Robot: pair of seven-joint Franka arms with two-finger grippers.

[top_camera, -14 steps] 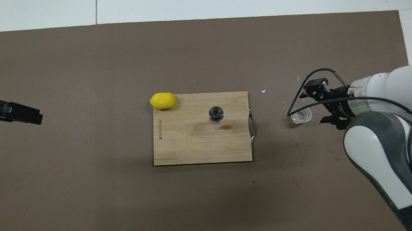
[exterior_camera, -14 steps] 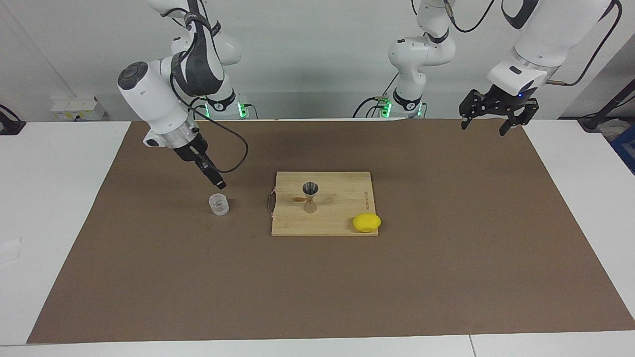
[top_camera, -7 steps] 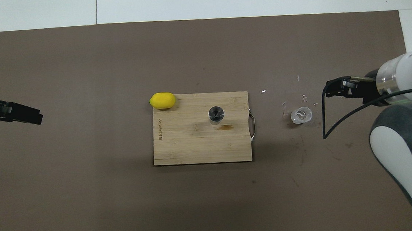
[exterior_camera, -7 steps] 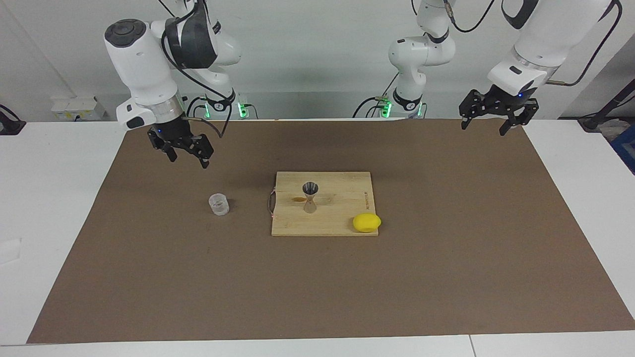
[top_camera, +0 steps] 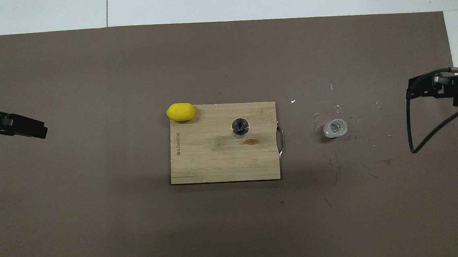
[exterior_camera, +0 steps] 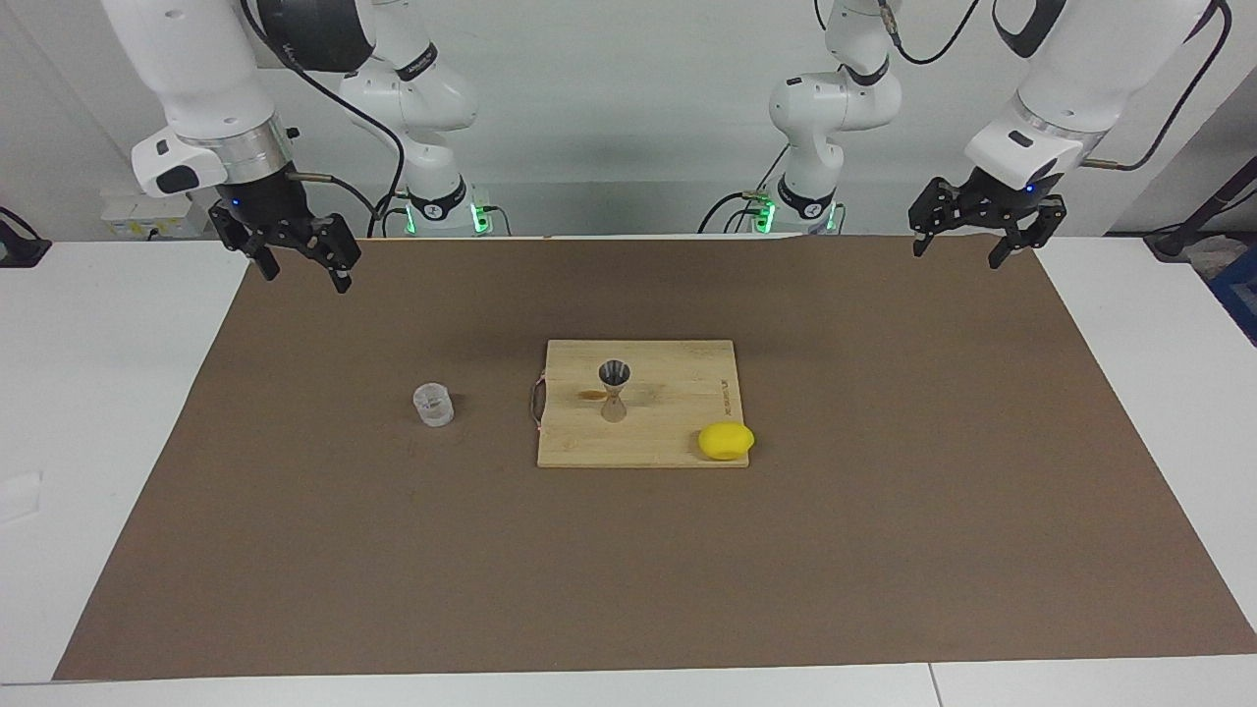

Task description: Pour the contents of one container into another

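Brown mat (exterior_camera: 884,511) on white desk (exterior_camera: 98,393), clear cup (exterior_camera: 433,405) upright on mat toward right arm's end, jigger (exterior_camera: 614,390) upright on cutting board (exterior_camera: 668,442), lemon (exterior_camera: 726,441) at board corner, right gripper (exterior_camera: 300,264) and left gripper (exterior_camera: 974,241) raised over mat's ends, jaws wide, empty

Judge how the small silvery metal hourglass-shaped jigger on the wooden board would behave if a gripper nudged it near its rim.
The small silvery metal hourglass-shaped jigger stands upright on a narrow cone base, taller than wide, so a high nudge would probably tip it. Being metal, it likely stays rigid and may slip in a grip. Once on its side on the wooden board, its cones might roll in an arc.
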